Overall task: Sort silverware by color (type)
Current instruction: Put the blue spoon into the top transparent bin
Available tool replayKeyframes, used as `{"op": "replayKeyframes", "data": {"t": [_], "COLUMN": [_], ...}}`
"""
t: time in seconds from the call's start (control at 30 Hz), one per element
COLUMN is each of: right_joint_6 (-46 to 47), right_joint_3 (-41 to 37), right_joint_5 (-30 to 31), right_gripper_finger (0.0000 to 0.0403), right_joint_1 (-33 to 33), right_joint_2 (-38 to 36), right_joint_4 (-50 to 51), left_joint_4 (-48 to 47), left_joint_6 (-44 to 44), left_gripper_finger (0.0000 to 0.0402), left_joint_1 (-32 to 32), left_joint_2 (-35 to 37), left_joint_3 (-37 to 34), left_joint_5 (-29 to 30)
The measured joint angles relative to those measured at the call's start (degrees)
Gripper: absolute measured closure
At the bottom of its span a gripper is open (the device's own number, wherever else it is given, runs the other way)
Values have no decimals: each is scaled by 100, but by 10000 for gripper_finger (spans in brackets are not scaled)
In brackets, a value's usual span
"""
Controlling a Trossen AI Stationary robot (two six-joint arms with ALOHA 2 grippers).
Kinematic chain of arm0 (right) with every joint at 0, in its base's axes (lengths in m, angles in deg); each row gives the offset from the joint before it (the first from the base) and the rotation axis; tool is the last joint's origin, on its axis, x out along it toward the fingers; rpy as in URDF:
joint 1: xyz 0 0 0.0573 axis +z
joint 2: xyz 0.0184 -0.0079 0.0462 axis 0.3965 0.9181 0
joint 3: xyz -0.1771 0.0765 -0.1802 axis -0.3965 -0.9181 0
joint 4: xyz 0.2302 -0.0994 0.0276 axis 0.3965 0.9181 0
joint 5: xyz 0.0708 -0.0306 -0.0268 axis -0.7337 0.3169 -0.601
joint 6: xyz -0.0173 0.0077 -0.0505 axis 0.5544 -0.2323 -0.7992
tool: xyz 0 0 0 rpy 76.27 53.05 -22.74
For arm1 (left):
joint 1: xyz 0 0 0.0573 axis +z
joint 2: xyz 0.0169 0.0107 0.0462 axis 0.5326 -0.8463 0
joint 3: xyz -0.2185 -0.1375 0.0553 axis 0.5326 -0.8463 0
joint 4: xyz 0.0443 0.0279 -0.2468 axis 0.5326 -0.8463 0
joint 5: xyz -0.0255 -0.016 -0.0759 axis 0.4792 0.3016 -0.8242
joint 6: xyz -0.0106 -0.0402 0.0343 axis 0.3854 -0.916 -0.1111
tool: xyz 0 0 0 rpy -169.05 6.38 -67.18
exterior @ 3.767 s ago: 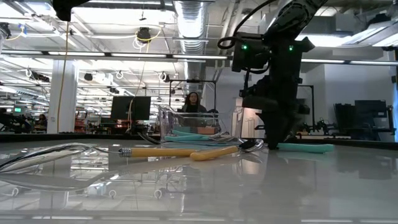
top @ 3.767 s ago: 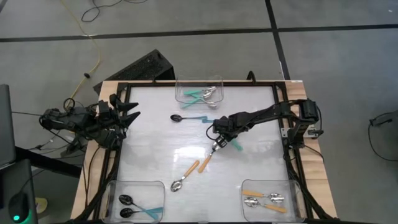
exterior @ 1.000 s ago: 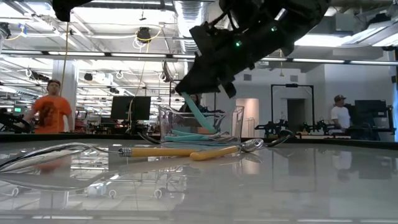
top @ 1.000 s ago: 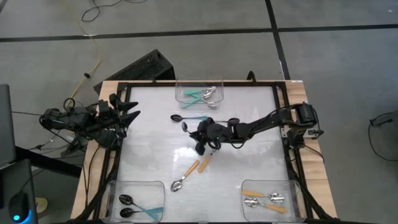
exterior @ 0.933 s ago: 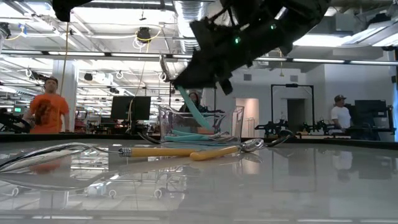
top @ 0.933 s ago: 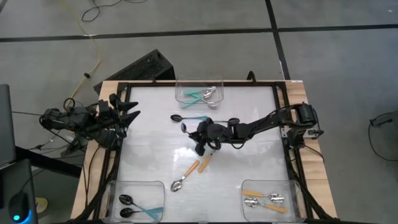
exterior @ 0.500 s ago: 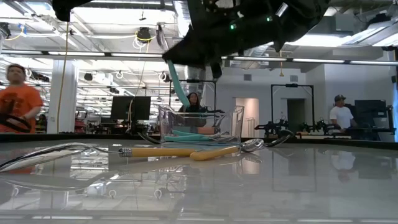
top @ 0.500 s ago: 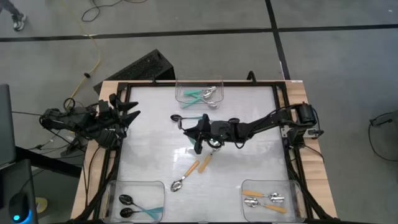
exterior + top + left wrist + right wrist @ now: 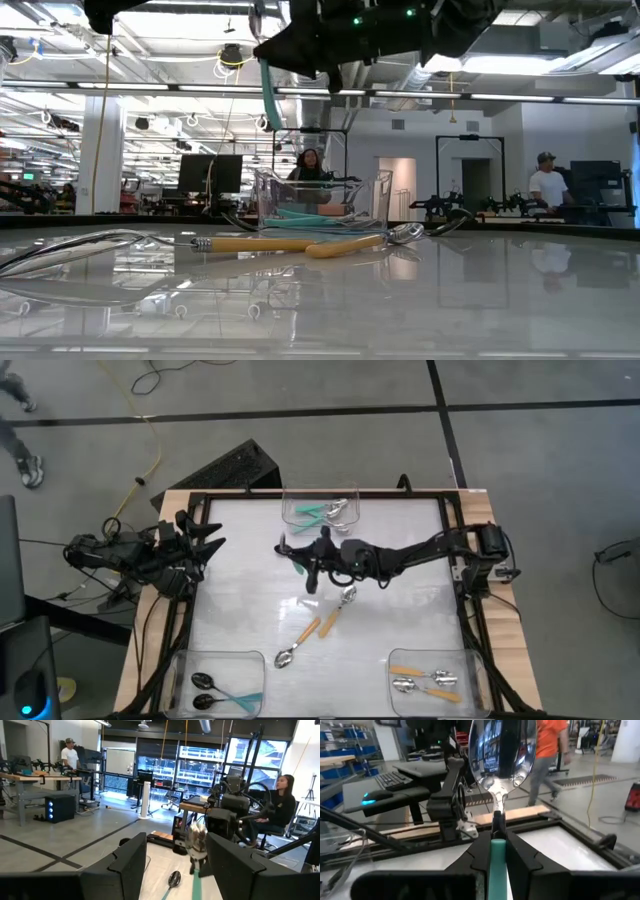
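Right hand (image 9: 306, 565) clamped on a teal-handled spoon (image 9: 498, 780) with silver bowl, now lifted off the bench (image 9: 240, 590) and swung toward the far bin (image 9: 320, 512) of matching spoons; delivery likely next; left hand (image 9: 205, 542) parked half-open at bench edge.

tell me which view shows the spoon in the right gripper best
The right wrist view: the spoon fills it, silver bowl up, teal handle pinched in the right gripper. The low view shows its teal handle hanging and only part of its bowl. The high view mostly hides it under the arm. The left wrist view shows it small and far off.
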Motion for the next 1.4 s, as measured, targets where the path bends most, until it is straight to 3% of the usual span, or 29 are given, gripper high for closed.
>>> {"op": "replayKeyframes", "data": {"t": [1.4], "right_joint_6": [-355], "right_joint_3": [299], "right_joint_5": [-605], "right_gripper_finger": [341], "right_joint_1": [-2057], "right_joint_2": [-2], "right_joint_4": [1122], "left_joint_4": [-2], "left_joint_6": [0], "left_gripper_finger": [212], "left_joint_1": [1], "left_joint_2": [0], "left_joint_3": [0], "left_joint_5": [367]}}
